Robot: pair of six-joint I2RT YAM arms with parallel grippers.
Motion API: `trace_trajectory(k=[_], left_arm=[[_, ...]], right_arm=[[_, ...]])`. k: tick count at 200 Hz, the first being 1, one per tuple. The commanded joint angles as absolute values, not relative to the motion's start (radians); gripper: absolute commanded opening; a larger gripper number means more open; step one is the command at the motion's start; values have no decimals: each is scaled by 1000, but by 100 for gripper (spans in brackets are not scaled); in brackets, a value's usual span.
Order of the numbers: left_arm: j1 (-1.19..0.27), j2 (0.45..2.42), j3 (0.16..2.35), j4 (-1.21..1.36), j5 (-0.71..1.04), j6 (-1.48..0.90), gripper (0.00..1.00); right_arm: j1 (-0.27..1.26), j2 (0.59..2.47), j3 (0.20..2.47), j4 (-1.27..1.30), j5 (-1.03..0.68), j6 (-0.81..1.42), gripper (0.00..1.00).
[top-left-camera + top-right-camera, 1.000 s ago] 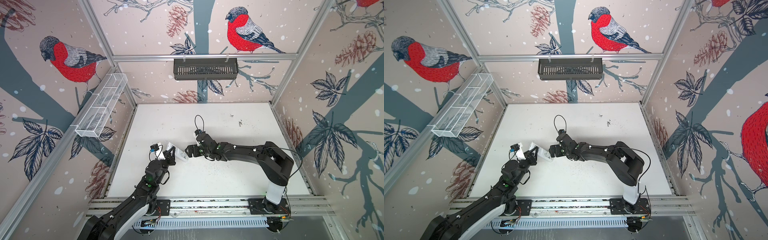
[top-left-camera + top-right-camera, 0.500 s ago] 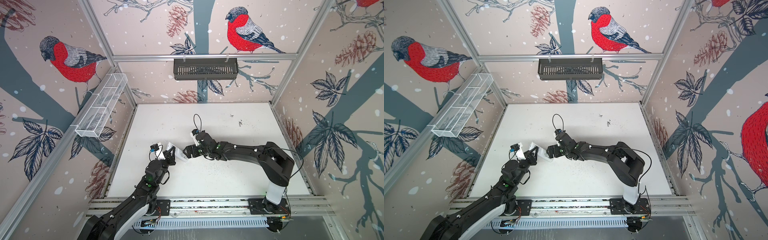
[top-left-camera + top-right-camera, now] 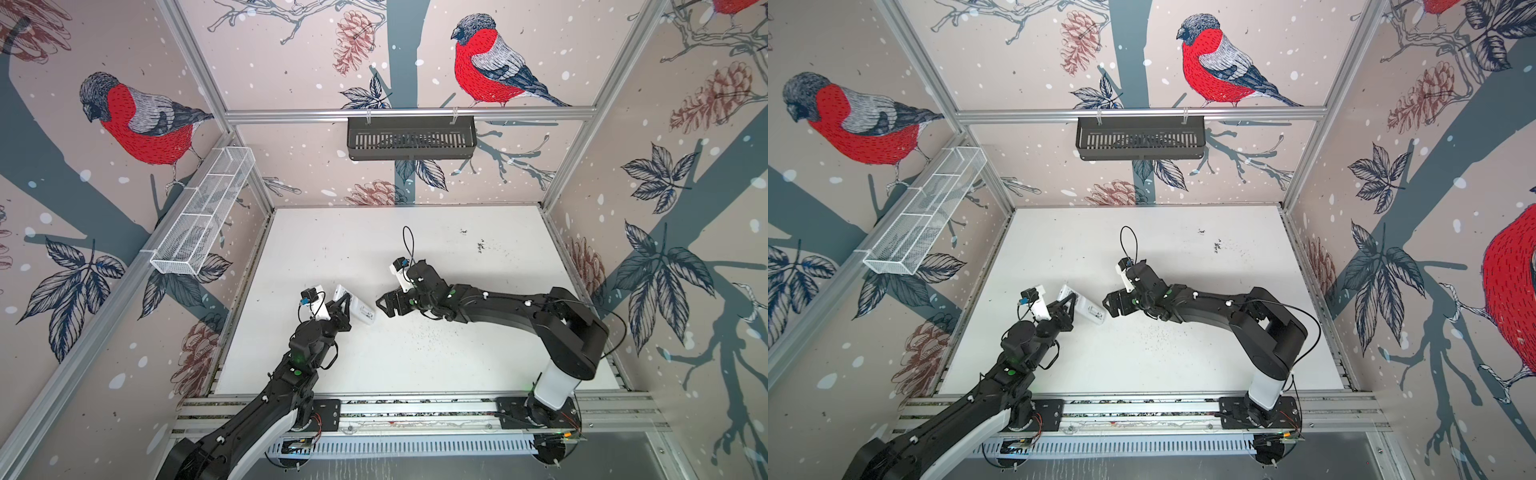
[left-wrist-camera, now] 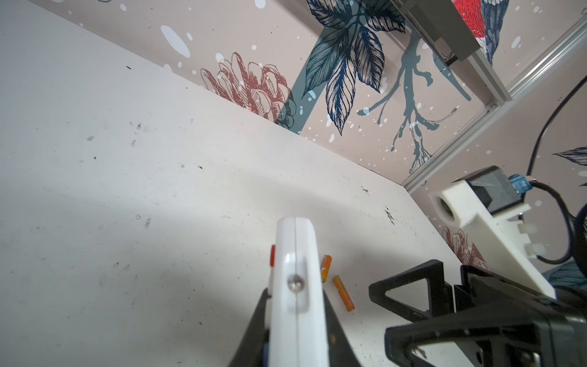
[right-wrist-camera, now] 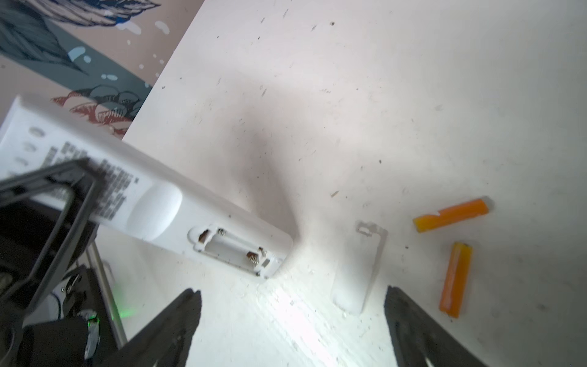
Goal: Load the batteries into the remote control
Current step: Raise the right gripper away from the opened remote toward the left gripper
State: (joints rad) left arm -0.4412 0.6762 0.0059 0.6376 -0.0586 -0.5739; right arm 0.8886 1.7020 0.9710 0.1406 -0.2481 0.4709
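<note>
Looks like a robotics lab test cell: boxed in by an aluminium frame (image 3: 407, 112) and bullfinch-printed panels (image 3: 145, 124), floored with a scuffed white bench (image 3: 353, 241), fitted with a left arm (image 3: 291, 374) and a right arm (image 3: 519, 307) bolted to a front rail (image 3: 415, 409), wired with wrist cameras.

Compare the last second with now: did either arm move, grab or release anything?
The right gripper edged toward the remote control, then drew back slightly toward the right of both top views, leaving a small gap between them. Nothing was grasped or released. Unchanged: the left gripper holds the remote control at the same tilt, and the right jaws stay wide open.
</note>
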Motion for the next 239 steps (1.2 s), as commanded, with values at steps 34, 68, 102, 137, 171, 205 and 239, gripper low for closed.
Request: trace_trajectory(k=[34,68,102,137,171,205,239], left_arm=[[-439,755,84,698,244,-556,11],[-439,830,138,819,459,-580,11],[-438,851,147,950,589,-644,11],[-439,862,148,1035,650,-694,11],[-439,882,144,1088,680,-728,11],[-439,924,143,1156,713,-761,12],[-439,957,148,1190,733,-783,23]], right_arm=[[798,1583,842,282,-620,215,95],[796,1554,822,241,-748,104,96],[792,1528,787,240,-803,73,96],[792,1500,753,243,-852,60,84],[791,1473,720,293,-927,86,54],[788,1456,699,346,-1016,111,24],[788,1467,715,321,-1052,102,12]])
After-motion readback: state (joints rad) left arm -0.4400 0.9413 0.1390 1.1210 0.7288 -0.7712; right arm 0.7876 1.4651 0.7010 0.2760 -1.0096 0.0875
